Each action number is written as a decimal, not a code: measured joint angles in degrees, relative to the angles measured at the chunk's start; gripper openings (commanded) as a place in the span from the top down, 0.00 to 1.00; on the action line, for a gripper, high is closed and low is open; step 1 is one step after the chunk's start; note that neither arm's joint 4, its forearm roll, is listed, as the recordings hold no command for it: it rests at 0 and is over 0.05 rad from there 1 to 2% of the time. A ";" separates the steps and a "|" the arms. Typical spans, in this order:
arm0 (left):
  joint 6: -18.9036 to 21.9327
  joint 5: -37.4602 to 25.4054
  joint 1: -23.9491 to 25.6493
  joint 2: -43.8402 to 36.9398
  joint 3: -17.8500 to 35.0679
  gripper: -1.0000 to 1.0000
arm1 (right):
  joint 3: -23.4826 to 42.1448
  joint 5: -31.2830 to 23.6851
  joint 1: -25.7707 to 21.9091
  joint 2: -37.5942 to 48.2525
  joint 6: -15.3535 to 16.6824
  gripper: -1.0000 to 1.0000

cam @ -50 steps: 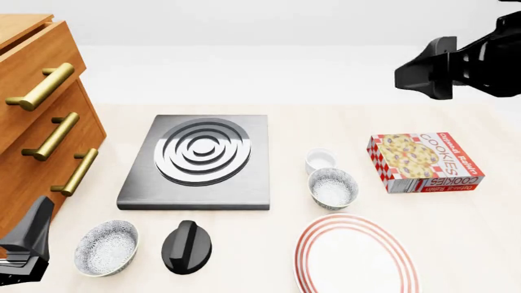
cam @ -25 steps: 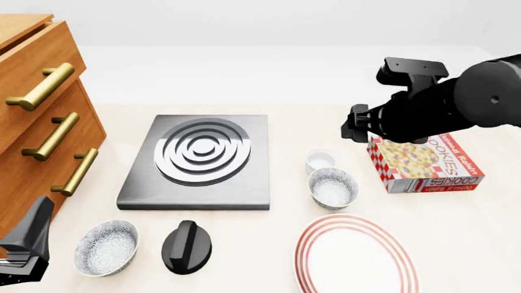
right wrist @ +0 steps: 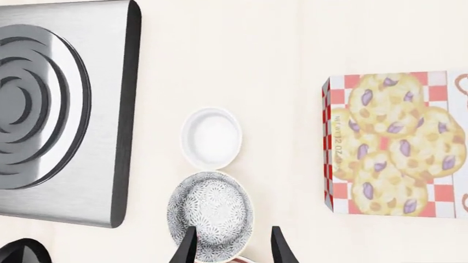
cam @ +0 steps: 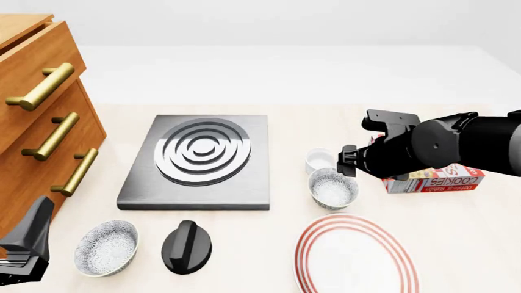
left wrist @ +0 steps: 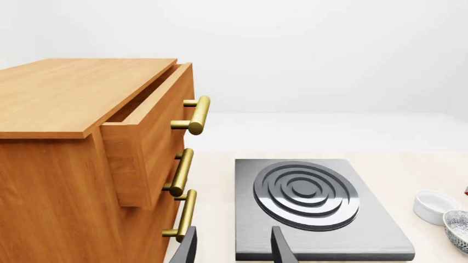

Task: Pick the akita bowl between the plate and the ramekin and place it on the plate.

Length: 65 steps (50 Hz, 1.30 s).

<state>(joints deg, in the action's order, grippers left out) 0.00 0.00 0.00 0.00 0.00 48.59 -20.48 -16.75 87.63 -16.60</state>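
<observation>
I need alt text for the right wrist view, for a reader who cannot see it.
Seen from above, the open right gripper hangs over the akita bowl, which touches the ramekin. A stove burner plate lies to one side and a cookies box to the other.

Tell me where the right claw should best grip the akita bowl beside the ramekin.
Probably the akita bowl rim, from above, one finger inside and one outside: it sits upright and open. Choose the side facing the cookie box; the ramekin crowds the far edge.

pale wood table point(cam: 456, 244), oak drawer cabinet point(cam: 36, 122), plain white backdrop
</observation>
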 measured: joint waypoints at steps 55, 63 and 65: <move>0.00 0.00 0.00 0.00 0.00 0.00 | -4.63 9.00 0.60 8.63 -1.52 0.00; 0.00 0.00 0.00 0.00 0.00 0.00 | -4.79 9.56 1.09 9.17 -1.27 0.00; 0.00 0.00 0.00 0.00 0.00 0.00 | -4.83 9.66 1.24 9.26 -1.17 0.00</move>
<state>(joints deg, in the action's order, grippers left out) 0.00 0.00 0.00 0.00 0.00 43.76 -10.81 -15.51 96.90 -17.77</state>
